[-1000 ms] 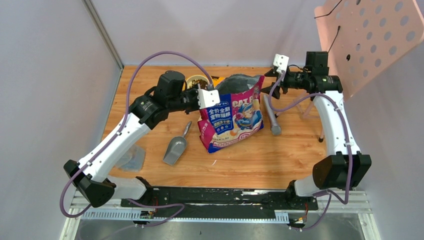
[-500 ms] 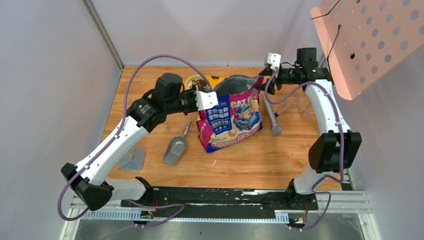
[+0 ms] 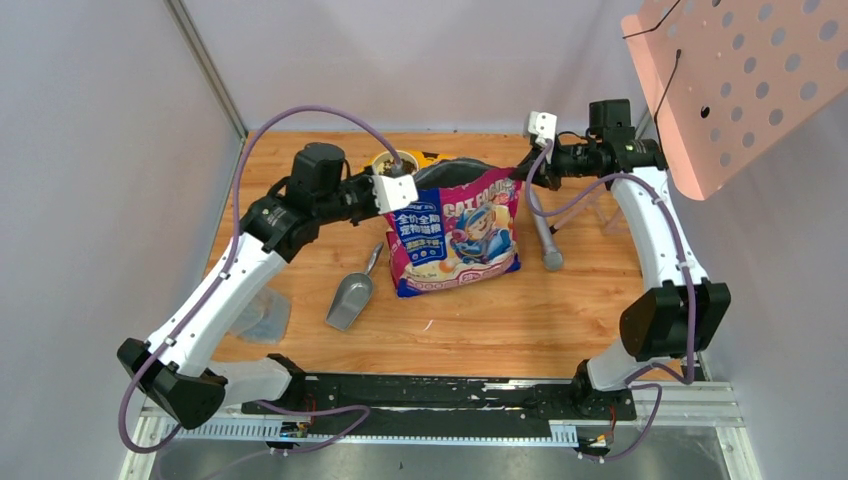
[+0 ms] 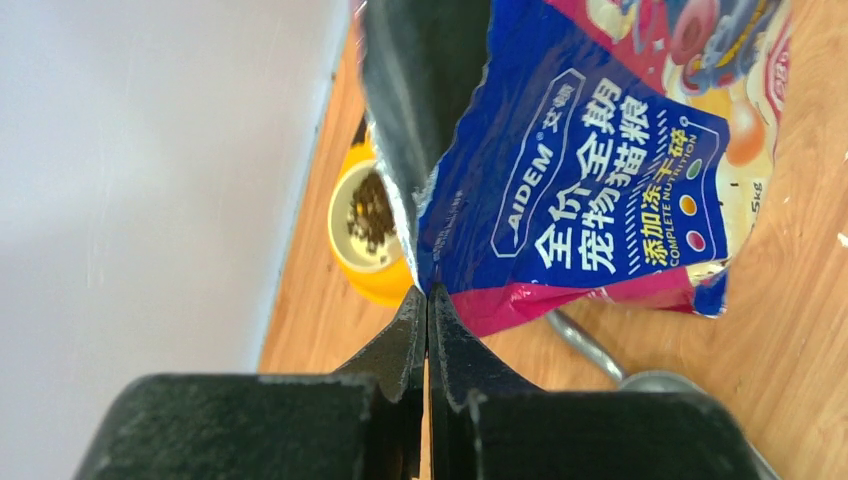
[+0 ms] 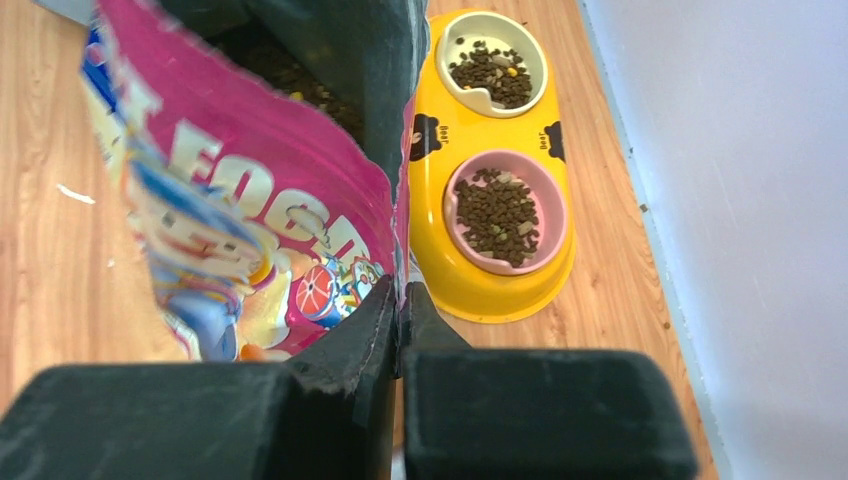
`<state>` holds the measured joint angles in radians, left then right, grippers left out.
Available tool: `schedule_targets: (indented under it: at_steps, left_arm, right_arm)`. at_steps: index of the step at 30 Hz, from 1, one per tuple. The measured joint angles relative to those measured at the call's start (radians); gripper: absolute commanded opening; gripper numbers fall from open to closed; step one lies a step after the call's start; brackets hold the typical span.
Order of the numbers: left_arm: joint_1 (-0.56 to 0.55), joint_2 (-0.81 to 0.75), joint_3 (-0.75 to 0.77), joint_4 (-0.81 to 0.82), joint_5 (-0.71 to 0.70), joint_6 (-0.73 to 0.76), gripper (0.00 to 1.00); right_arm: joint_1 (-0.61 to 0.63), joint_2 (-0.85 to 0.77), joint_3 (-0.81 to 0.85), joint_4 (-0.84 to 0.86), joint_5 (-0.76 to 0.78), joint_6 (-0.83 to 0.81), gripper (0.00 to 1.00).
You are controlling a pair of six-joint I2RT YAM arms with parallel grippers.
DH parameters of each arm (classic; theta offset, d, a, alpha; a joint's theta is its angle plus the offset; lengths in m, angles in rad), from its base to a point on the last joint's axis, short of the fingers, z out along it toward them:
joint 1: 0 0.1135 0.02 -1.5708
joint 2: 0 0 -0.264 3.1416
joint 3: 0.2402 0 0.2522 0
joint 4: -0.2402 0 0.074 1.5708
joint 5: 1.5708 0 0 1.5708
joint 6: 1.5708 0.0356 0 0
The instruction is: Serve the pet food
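Wooden tabletop (image 3: 560,320), seen from my remote desk: left pincer (image 4: 428,295) and right pincer (image 5: 400,290) each clamped on a top corner of the cat-food bag (image 3: 455,225), its open mouth stretched left to right between them. Kibble (image 5: 497,213) lies in the yellow double bowl (image 5: 500,295) just behind the bag, nearer my left arm; more sits inside the bag. Any pour, I judge, must tip toward the back wall.

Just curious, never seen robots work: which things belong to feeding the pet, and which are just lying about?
For the job: kibble, printed bag, yellow double bowl, metal scoop, left gripper and right gripper pinching the bag.
Lying about: grey rod, pink perforated board.
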<state>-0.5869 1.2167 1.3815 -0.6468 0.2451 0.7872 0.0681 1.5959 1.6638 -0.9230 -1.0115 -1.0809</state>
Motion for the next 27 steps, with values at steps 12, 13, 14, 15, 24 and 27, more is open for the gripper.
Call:
schedule_targets:
  at_steps: [12,13,14,15,24,27]
  left_arm:
    - [0.2,-0.045,0.043,-0.157,0.277,-0.068,0.07]
    - [0.203,-0.058,0.032,-0.157,0.294,-0.081,0.26]
    - [0.206,-0.072,0.018,-0.152,0.31,-0.098,0.44]
    - [0.209,-0.084,0.006,-0.146,0.321,-0.105,0.51]
    - [0.232,-0.09,-0.037,-0.038,0.43,-0.211,0.74]
    - [0.232,-0.042,-0.037,-0.019,0.455,-0.215,0.73]
  right_arm:
    - [0.003,-0.219,-0.137,-0.166,0.003,0.053,0.0]
    - [0.001,-0.222,-0.143,-0.163,0.002,0.06,0.0]
    - [-0.001,-0.223,-0.146,-0.162,0.001,0.067,0.0]
    - [-0.002,-0.224,-0.148,-0.159,0.002,0.075,0.02]
    - [-0.001,-0.276,-0.182,-0.088,0.021,0.141,0.27]
    - [0.008,-0.301,-0.182,-0.073,0.026,0.153,0.37]
